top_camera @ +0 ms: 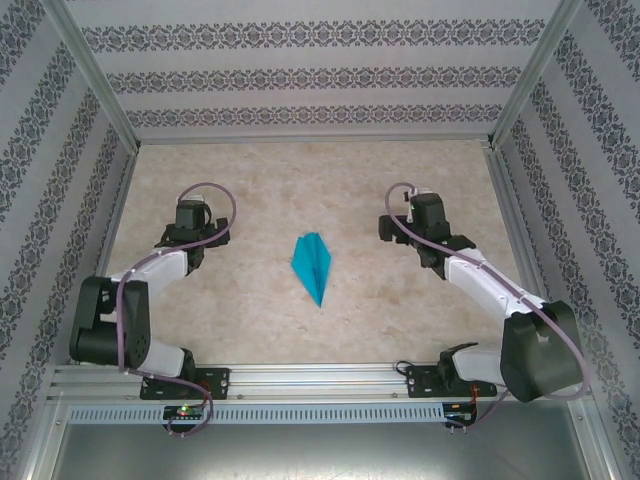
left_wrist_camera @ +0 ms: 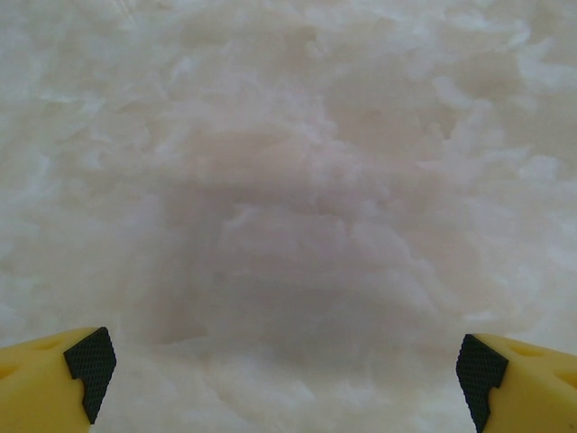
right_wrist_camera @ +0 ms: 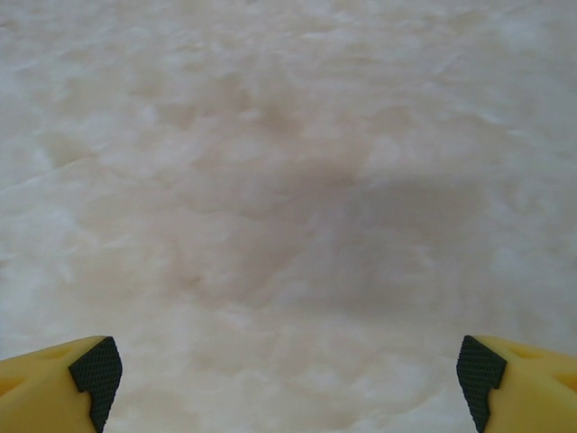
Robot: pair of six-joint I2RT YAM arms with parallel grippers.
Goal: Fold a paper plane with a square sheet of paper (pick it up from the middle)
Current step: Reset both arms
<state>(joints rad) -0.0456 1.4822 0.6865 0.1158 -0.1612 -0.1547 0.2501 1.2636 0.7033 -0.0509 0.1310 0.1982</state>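
Mottled beige stone-look worktop (top_camera: 250,320), patterned walls (top_camera: 300,60) around — slim teal-blue paper plane (top_camera: 313,265) lying flat at its centre, sharp point toward the near edge. Left fingers (left_wrist_camera: 54,379) and right fingers (right_wrist_camera: 523,379) spread wide over bare surface, well apart from it — gripping nothing, presumably with folding done.

Left arm (top_camera: 150,280): lower left of frame, elbow bent, wrist pointing up-frame.
Left gripper (left_wrist_camera: 284,370): jaws wide apart.
Right arm (top_camera: 490,290): lower right, mirrored.
Right gripper (right_wrist_camera: 288,370): jaws wide apart.
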